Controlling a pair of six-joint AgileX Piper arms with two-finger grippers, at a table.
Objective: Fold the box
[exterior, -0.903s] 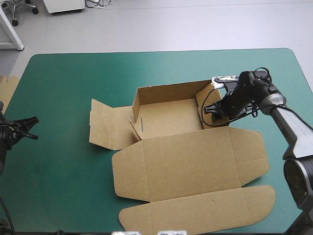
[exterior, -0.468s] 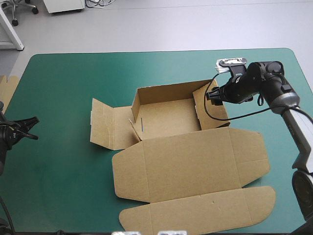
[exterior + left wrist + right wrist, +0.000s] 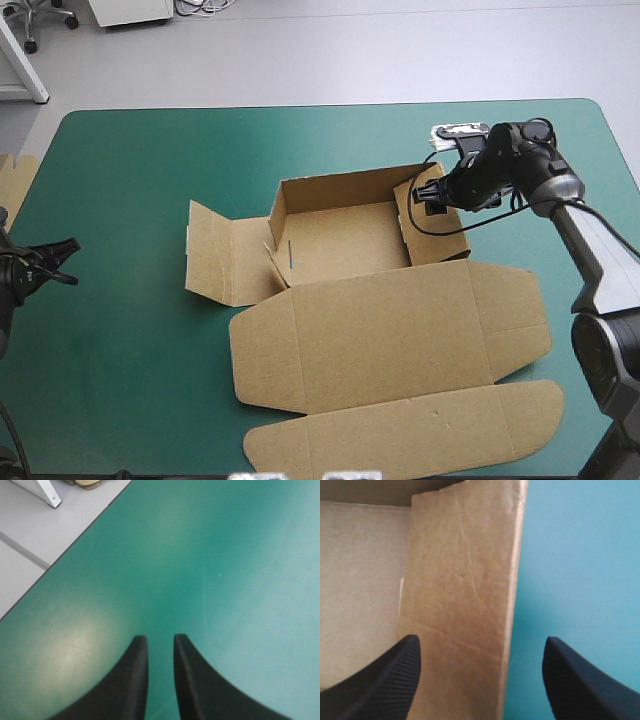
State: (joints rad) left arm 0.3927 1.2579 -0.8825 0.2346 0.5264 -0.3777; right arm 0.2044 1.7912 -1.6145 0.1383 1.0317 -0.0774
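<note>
Two hands, and only one is at the work. My right hand (image 3: 481, 641) stands wide apart, its black fingers astride the right side wall (image 3: 465, 580) of the brown cardboard box (image 3: 345, 240). One finger is over the tray floor, the other over the teal-green counter (image 3: 130, 180) outside, and nothing is gripped. My left hand (image 3: 160, 639) hangs at the counter's left edge, well apart from the box, empty, fingers all but together with a thin slit between them.

I judge the fold roughly half done. The back wall (image 3: 340, 185) is up and the right wall stands, leaning and not tucked. The left side flaps (image 3: 225, 255) lie flat on the counter, as do the broad lid panel (image 3: 390, 330) and its tuck flap (image 3: 420, 430).

The box sits right of the counter's middle, mouth upward. The tray's long side runs across the counter, slightly skewed with its right end farther away. The whole sheet stretches from the tray toward the near edge.
</note>
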